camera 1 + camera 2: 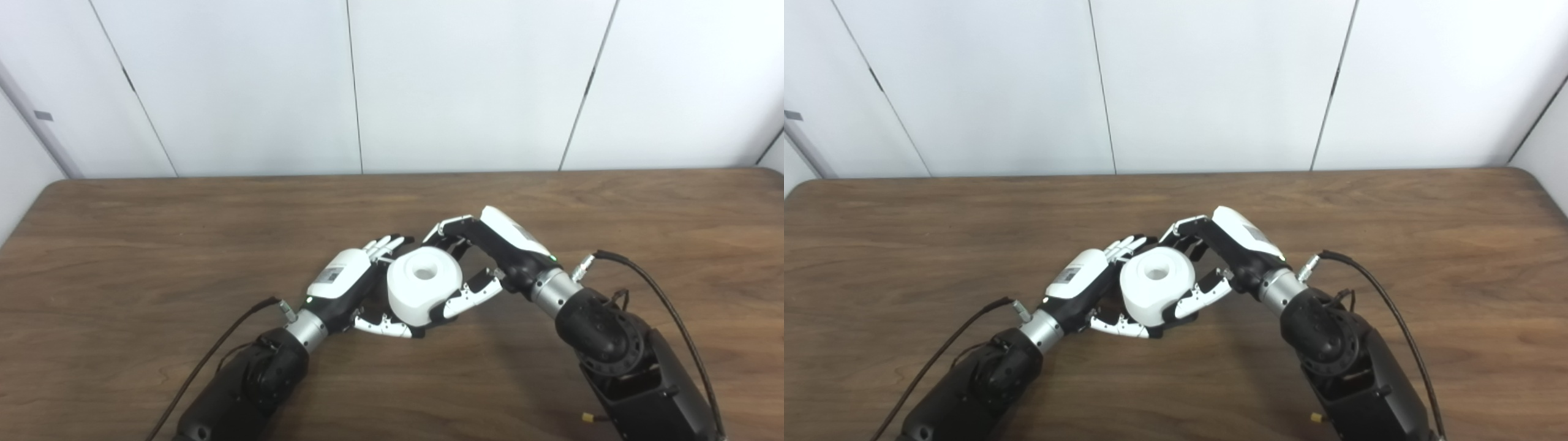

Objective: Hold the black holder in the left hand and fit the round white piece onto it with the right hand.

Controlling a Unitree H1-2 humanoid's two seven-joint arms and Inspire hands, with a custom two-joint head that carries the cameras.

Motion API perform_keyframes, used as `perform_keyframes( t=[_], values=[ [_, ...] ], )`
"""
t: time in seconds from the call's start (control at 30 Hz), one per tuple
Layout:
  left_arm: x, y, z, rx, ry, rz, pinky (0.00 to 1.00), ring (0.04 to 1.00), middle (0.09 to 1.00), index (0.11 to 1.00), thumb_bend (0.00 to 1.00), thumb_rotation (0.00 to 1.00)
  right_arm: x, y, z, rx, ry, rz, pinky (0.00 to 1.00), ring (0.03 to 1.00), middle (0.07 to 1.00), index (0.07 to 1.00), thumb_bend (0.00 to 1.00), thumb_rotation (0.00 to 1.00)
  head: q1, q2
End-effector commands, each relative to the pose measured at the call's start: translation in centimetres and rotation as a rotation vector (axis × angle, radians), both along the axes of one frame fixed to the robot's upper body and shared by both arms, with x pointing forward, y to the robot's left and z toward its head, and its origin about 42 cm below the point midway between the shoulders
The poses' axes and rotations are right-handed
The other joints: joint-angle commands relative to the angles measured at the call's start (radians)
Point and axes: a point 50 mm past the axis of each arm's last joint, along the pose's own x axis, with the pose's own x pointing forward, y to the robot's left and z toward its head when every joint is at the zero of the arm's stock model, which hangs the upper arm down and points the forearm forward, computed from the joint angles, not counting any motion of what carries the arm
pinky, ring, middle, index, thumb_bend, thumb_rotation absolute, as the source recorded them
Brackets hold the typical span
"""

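The round white piece (424, 288), with a central hole facing upward, is held above the middle of the wooden table (153, 245). It is clasped from the right by the right hand (490, 257), whose fingers (471, 294) are curled against its side. The left hand (349, 288) is cupped beneath and beside it; the black holder cannot be made out.

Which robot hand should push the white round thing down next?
Probably the right hand. Its fingers already wrap the round white piece from behind and in front. The left hand sits beside and beneath it, seemingly steadying the holder, which is hidden.
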Motion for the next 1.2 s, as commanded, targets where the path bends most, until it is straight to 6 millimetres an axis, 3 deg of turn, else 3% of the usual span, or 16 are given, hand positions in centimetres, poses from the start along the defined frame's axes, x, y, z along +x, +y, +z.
perform_keyframes(
  t=[0.0,0.73,0.9,0.93,1.0,1.07,1.17],
  values=[
    [-2.8,-0.4,-4.0,0.135,0.164,-0.057,1.0,1.0,0.97,0.482,0.52,0.06,0.6,0.2,0.9,-0.011,-0.051,0.006,0.59,0.68,0.692,0.479,0.52,0.13,0.001,0.001],
    [-2.8,0.1,-3.8,0.155,0.164,-0.056,1.0,1.0,0.973,0.482,0.52,0.06,1.6,-0.2,1.1,-0.022,-0.057,0.009,0.61,0.691,0.69,0.479,0.52,0.13,-0.005,0.009],
    [-2.7,0.2,-3.8,0.15,0.163,-0.058,1.0,1.0,0.973,0.481,0.52,0.06,1.4,-0.2,1.4,-0.093,-0.021,0.04,0.61,0.704,0.712,0.49,0.52,0.14,-0.007,0.006],
    [-2.6,0.2,-3.8,0.15,0.164,-0.057,1.0,1.0,0.973,0.482,0.52,0.06,1.3,-0.1,1.6,-0.114,-0.006,0.049,0.62,0.733,0.778,0.725,0.76,0.23,-0.006,0.005],
    [-2.6,0.2,-3.8,0.151,0.165,-0.056,1.0,1.0,0.972,0.482,0.52,0.06,1.1,0.0,1.8,-0.141,0.007,0.061,0.62,0.773,0.861,0.917,0.91,0.29,-0.006,0.004],
    [-2.6,0.1,-3.8,0.15,0.166,-0.055,1.0,1.0,0.972,0.482,0.52,0.06,1.0,0.1,1.9,-0.141,0.006,0.062,0.63,0.81,0.916,0.983,0.98,0.32,-0.005,0.004],
    [-2.6,0.1,-3.8,0.147,0.167,-0.052,1.0,1.0,0.969,0.482,0.52,0.06,0.8,0.2,1.9,-0.129,0.001,0.059,0.64,0.818,0.919,0.999,0.99,0.32,-0.006,0.003]
  ],
)
